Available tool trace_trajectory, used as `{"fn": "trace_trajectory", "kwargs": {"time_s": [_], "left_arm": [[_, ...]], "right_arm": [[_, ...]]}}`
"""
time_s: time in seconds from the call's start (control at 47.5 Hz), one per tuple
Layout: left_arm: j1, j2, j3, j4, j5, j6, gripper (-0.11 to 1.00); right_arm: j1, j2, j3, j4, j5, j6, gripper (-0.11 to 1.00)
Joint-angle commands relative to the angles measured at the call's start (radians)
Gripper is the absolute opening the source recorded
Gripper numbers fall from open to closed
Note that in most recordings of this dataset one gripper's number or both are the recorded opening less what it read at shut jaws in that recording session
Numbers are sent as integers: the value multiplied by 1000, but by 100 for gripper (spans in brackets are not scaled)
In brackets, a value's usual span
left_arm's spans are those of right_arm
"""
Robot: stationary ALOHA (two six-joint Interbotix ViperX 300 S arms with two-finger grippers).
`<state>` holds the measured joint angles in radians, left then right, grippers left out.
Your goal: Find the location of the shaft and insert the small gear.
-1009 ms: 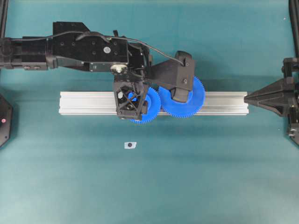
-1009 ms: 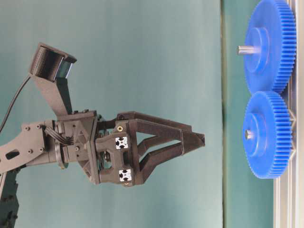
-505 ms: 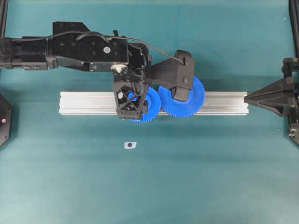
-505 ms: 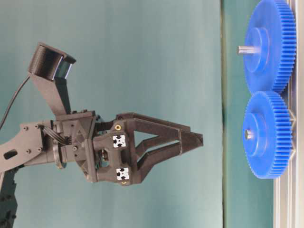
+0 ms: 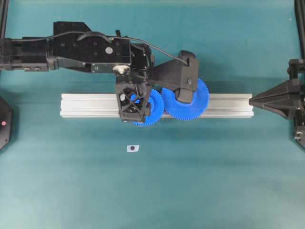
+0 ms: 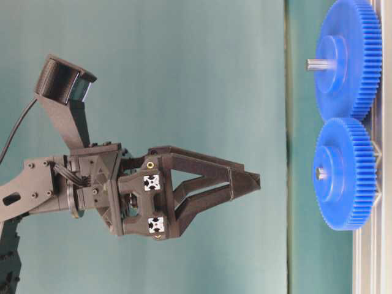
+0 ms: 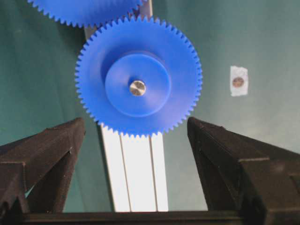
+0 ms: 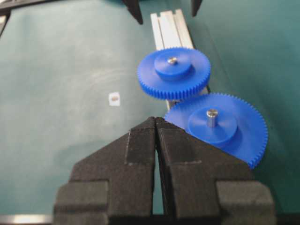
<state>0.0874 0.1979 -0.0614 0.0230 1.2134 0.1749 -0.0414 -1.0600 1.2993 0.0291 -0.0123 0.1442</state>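
Two blue gears are seen meshed on one aluminium rail (image 5: 90,105): the small gear (image 7: 138,77), seated on a metal pin, and the large gear (image 8: 220,126). The small gear is framed between the spread, empty fingers of the left gripper (image 7: 136,129), just ahead. The right gripper (image 8: 155,123) is clenched, empty, well apart.

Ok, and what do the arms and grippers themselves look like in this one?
Both are matte black. The left arm is a boxy, bolted black body with a black cable looping over it to the wrist camera mount. The left gripper has latticed, tapering printed fingers and two small black-and-white square markers at its base. The right gripper shows broad wedge-shaped fingers with a rough printed texture.
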Motion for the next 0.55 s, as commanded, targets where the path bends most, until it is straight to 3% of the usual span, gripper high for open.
{"fn": "trace_trajectory", "kwargs": {"time_s": [0.0,0.526], "left_arm": [[-3,-43,-26,5,-2,-2,84],[-18,-54,-48,5,-2,-3,84]], "right_arm": [[-3,6,-9,-2,-6,8,2],[-3,6,-9,-2,-6,9,2]]}}
